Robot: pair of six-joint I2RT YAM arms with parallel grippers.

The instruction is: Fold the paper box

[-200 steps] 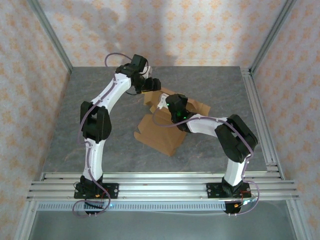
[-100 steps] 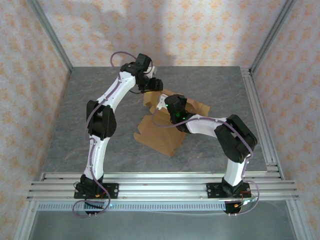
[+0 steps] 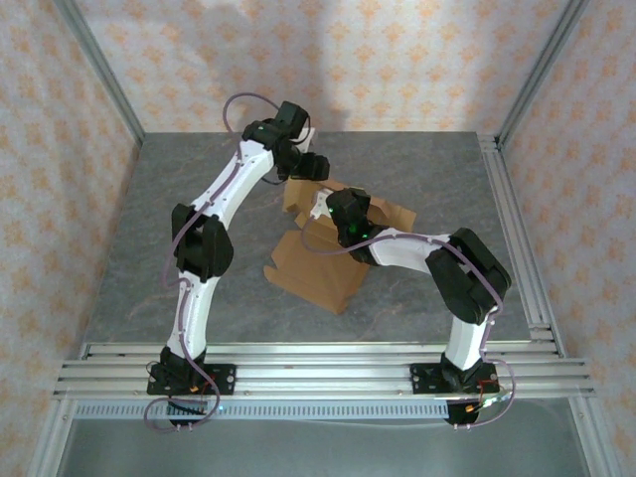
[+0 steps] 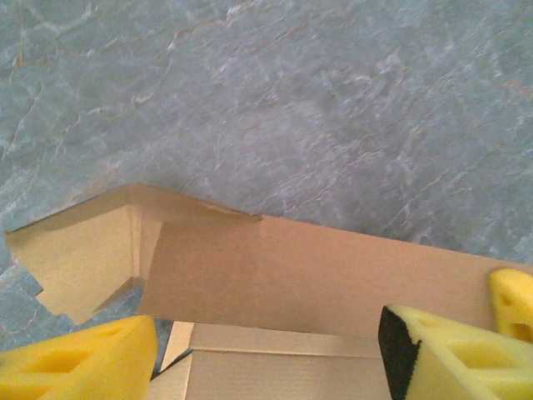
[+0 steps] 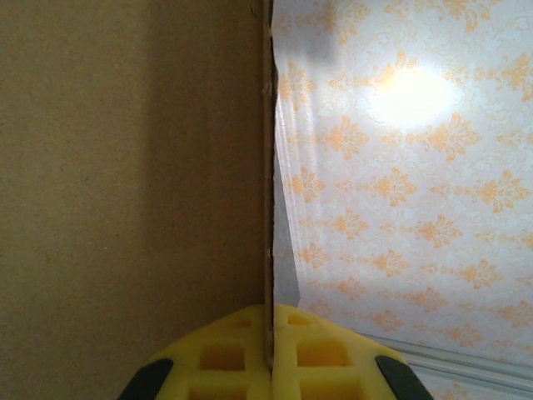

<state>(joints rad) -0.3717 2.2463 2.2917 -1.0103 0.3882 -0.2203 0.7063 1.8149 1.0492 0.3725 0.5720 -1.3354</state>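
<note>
- Top external: one box (image 3: 316,266), a partly raised sheet, lies mid-surface (image 3: 179,189), with both of my two grippers at its far half.
- My right gripper (image 5: 271,337) is clamped on a panel edge.
- My left gripper (image 4: 266,367) hangs spread over the far flap (image 4: 316,267). Next, I judge, I must press that flap inward along its crease.

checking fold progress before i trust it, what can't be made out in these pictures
top external: the paper box centre, covered by the right claw and its wrist.
left wrist: the box's near panels, cut off by the bottom edge.
right wrist: the remaining flaps, blocked by the pinched panel.
</note>
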